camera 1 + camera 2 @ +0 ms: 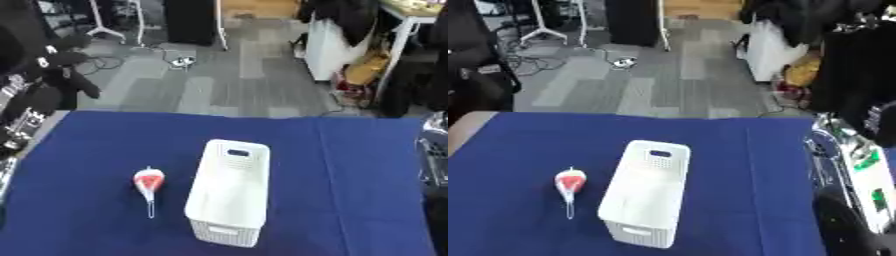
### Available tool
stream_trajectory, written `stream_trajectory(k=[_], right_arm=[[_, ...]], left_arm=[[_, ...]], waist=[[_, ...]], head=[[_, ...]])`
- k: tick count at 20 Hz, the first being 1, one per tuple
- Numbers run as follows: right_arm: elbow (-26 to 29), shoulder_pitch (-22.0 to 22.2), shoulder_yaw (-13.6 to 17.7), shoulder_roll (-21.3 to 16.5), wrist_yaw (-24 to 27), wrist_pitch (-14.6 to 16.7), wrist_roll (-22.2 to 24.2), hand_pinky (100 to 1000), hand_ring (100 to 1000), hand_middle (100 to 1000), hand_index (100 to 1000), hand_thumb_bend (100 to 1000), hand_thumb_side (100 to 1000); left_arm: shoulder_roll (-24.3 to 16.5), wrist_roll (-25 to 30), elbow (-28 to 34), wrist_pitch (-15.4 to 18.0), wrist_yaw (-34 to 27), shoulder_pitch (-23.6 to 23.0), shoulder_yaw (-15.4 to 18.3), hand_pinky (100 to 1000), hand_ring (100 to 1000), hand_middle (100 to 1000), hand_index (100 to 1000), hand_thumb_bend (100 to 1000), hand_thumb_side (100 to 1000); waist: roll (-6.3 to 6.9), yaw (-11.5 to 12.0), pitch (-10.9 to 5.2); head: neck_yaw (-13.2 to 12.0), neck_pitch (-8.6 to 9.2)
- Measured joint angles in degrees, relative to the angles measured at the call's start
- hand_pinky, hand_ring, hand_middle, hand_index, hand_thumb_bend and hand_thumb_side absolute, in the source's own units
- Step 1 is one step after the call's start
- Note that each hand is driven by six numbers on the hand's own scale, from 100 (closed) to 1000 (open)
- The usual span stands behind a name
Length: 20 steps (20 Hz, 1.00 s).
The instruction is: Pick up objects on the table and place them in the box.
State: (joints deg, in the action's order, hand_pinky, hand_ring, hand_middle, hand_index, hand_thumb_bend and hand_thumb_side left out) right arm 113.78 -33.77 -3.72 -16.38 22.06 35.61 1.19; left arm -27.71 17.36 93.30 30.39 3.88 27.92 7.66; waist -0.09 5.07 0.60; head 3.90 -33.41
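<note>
Left of the white slotted box lies a red-and-white object with a thin handle; the left robot hand is mostly open, the right one mostly closed.

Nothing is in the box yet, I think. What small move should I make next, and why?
Probably bring the left hand down toward the red and white object. It lies alone on the blue table, just left of the white box, apart from it. The left hand is raised at the table's far left edge, on that side. The right hand is not clearly in view.
</note>
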Motion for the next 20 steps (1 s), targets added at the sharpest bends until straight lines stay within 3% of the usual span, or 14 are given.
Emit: stream_trajectory(k=[6,12,16,17,20], right_arm=[[0.0,0.0,0.0,0.0,-0.1,-0.1,-0.4,267,419,426,621,100,1000],[0.0,0.1,0.7,0.0,-0.5,0.1,-0.2,270,419,415,599,100,1000],[0.0,0.2,0.7,0.0,-1.1,0.1,0.1,269,417,413,599,100,1000],[0.0,0.2,0.7,0.0,-1.1,0.1,0.2,268,416,412,599,100,1000],[0.0,0.2,0.7,0.0,-1.1,0.0,0.6,269,416,415,605,100,1000]], left_arm=[[0.0,-4.2,-2.1,3.0,12.1,0.0,1.0,694,619,835,867,139,824],[-1.8,-6.9,-3.9,7.7,19.1,1.5,0.1,762,666,858,899,141,832],[-9.5,-9.3,-9.4,16.6,21.5,5.7,-4.8,830,700,854,892,235,785],[-11.4,-10.1,-10.7,18.3,21.9,6.9,-6.3,856,702,829,868,297,755],[-16.7,-12.6,-12.1,20.7,23.2,10.5,-11.6,893,719,828,869,316,761]], waist=[[-0.03,0.1,0.00],[-0.22,0.0,-0.02],[0.54,-0.7,-0.17],[0.76,-0.7,-0.17],[1.08,-1.2,-0.18]], head=[[0.2,0.00],[1.5,0.07],[1.6,0.06],[1.6,0.06],[1.6,0.03]])
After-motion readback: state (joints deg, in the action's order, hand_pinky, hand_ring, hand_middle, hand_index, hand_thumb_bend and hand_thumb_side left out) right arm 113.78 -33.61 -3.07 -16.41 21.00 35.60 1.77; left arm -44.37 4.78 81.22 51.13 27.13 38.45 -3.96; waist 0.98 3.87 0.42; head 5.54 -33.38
